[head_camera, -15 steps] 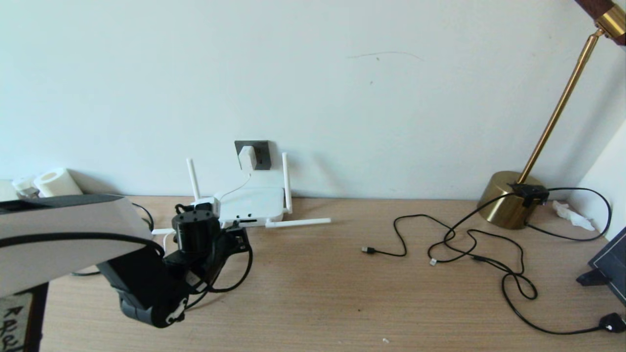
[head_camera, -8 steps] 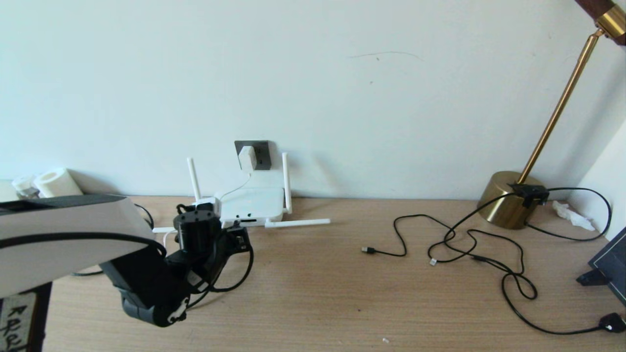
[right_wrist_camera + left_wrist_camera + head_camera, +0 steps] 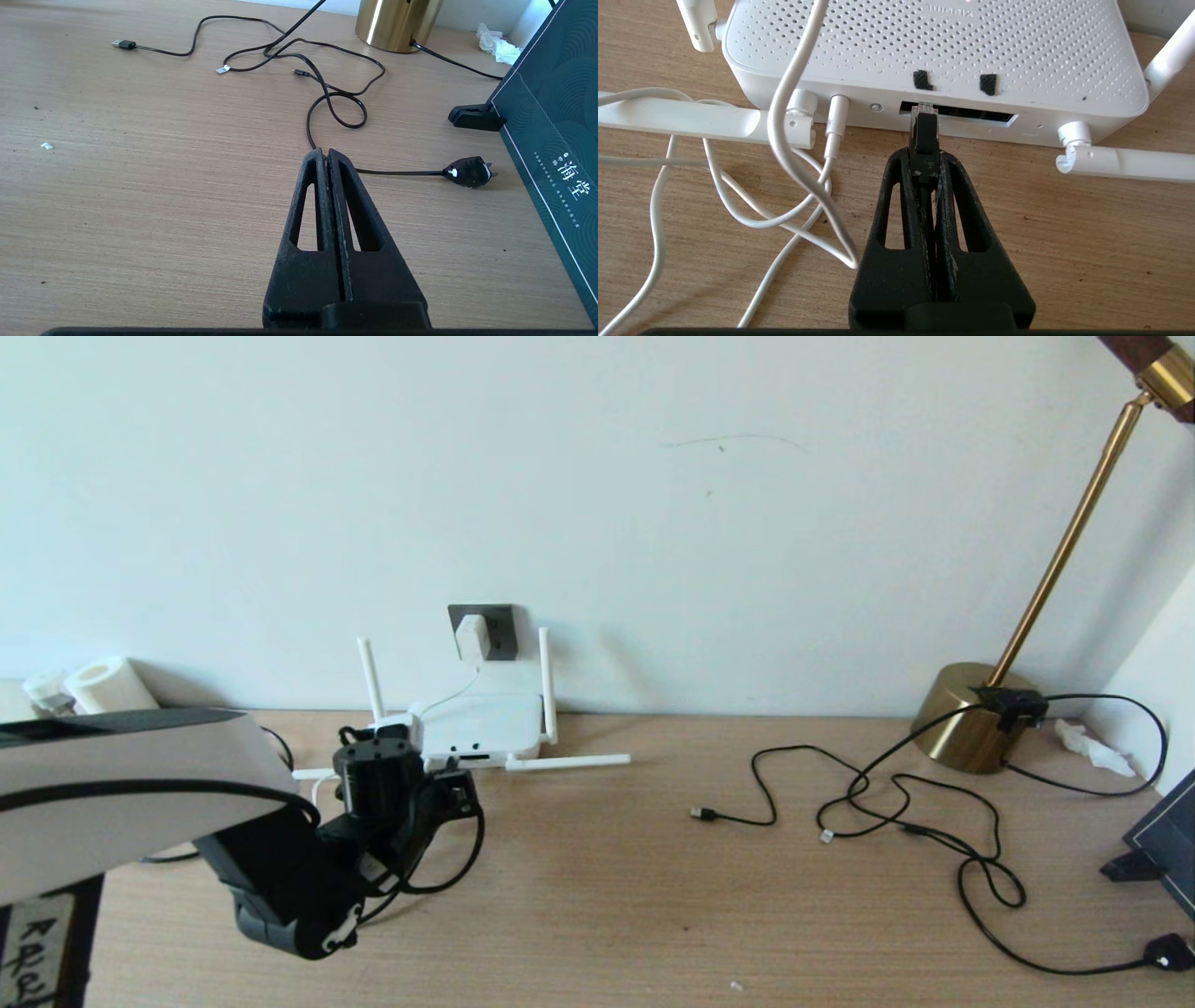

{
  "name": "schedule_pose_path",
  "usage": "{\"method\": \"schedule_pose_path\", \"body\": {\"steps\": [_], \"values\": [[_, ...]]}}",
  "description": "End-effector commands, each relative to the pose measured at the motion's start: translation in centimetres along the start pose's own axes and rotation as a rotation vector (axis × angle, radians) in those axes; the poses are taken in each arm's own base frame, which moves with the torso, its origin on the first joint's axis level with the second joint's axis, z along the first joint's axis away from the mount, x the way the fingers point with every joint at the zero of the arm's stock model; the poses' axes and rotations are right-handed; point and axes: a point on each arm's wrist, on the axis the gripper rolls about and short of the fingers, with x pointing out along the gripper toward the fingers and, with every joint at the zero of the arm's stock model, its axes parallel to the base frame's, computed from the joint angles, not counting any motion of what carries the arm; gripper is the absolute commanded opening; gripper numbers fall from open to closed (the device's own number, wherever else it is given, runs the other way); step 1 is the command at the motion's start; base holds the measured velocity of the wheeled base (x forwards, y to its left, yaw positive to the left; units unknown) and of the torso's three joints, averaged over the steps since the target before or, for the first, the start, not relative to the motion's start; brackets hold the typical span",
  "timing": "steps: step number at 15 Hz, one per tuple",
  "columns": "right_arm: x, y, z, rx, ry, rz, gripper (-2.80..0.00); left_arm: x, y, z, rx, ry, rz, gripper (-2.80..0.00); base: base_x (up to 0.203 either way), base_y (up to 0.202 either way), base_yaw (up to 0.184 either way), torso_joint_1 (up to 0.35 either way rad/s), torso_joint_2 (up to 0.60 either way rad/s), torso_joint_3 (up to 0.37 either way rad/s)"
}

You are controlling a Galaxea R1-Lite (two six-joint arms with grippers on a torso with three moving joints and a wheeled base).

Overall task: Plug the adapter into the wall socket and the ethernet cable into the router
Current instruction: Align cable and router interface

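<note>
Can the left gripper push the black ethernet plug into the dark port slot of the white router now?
Probably yes: the left gripper is shut on the black ethernet plug, whose tip meets the white router slot, nothing between.

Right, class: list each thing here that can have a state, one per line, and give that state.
adapter: plugged into the wall socket.
ethernet cable: plug tip at the router port, not clearly seated.
left gripper: shut on the ethernet cable.
right gripper: shut, empty, above the table.
</note>
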Motion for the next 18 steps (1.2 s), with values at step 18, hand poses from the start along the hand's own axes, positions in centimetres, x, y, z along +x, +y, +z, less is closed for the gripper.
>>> {"method": "schedule_pose_path", "body": {"steps": [18], "values": [[0.01,0.0,0.0,-0.001,0.002,0.001,-2.8,0.1,0.22,0.07,-0.006,-0.007,0.008,-2.8,0.0,0.0,0.0,0.0,0.0,0.0]]}}
